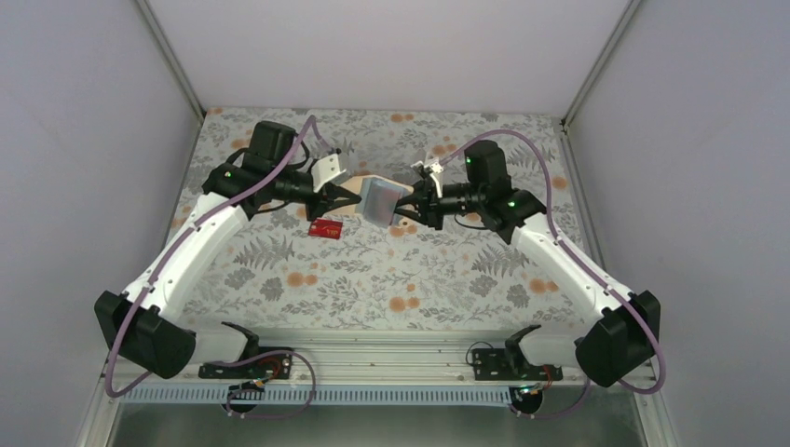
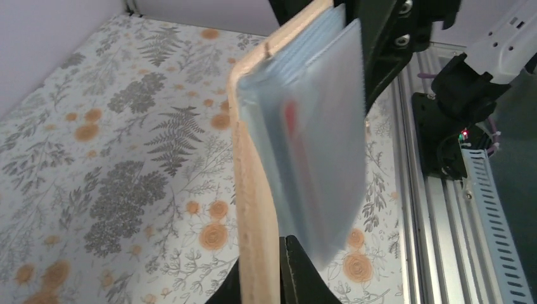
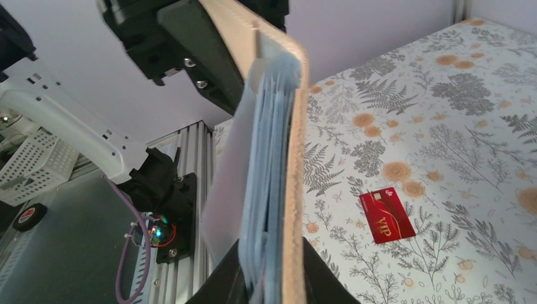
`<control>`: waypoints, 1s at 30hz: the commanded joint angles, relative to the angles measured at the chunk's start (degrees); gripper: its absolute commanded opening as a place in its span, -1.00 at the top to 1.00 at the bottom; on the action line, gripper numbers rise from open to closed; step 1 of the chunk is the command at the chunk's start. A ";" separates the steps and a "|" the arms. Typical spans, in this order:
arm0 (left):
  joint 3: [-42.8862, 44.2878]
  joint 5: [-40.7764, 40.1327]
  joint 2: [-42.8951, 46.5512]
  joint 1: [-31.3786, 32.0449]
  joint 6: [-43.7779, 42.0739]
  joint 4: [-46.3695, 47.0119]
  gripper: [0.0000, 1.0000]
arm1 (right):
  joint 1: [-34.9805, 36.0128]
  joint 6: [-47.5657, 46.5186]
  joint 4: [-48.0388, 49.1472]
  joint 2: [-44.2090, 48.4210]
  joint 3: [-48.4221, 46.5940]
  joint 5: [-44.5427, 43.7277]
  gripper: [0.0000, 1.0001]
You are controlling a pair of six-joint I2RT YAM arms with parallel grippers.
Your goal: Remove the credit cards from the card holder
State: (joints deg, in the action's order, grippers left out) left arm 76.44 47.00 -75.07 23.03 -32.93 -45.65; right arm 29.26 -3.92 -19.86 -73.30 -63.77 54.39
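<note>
The card holder (image 1: 382, 199) hangs in the air above the middle of the table, tan outside and pale blue-grey inside, gripped from one side. My left gripper (image 1: 351, 197) is shut on its tan panel (image 2: 253, 190), which runs up between the fingertips (image 2: 292, 253). A trace of red shows inside the blue-grey pocket (image 2: 316, 145). My right gripper (image 3: 273, 248) is slightly open at the holder's other end. One red credit card (image 1: 324, 227) (image 3: 386, 215) lies flat on the table below the left gripper.
A floral cloth (image 1: 373, 279) covers the table. Grey walls close it in on the left, right and back. The aluminium rail (image 1: 373, 358) with both arm bases runs along the near edge.
</note>
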 commanded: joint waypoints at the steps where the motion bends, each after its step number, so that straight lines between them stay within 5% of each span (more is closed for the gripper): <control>1: -0.62 3.94 1.71 0.01 2.14 1.31 0.95 | 1.18 0.63 3.10 1.54 -0.89 -3.95 0.57; 12: -0.06 8.81 1.52 -0.05 3.92 1.80 0.95 | 7.56 9.55 15.77 -0.78 1.05 -14.62 -0.22; 17: 0.05 8.90 1.40 -0.20 3.96 1.88 0.95 | 10.74 10.00 17.13 -1.44 0.44 -16.59 -0.34; 20: 0.33 8.84 1.35 -0.49 4.10 1.77 0.95 | 11.56 11.17 16.97 -1.58 0.46 -18.89 -0.26; 27: -0.24 8.40 2.18 -1.74 4.10 1.82 0.94 | 11.61 13.26 13.82 -1.09 -0.49 -24.86 0.41; 30: -0.20 8.35 2.17 -1.80 4.35 1.79 0.58 | 11.61 14.15 12.90 -1.09 -1.25 -26.53 0.63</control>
State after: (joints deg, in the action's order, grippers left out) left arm 75.99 52.21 -74.39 21.34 -28.86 -45.54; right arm 39.92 8.71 -5.52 -74.04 -63.44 31.73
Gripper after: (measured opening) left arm 0.094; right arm 0.240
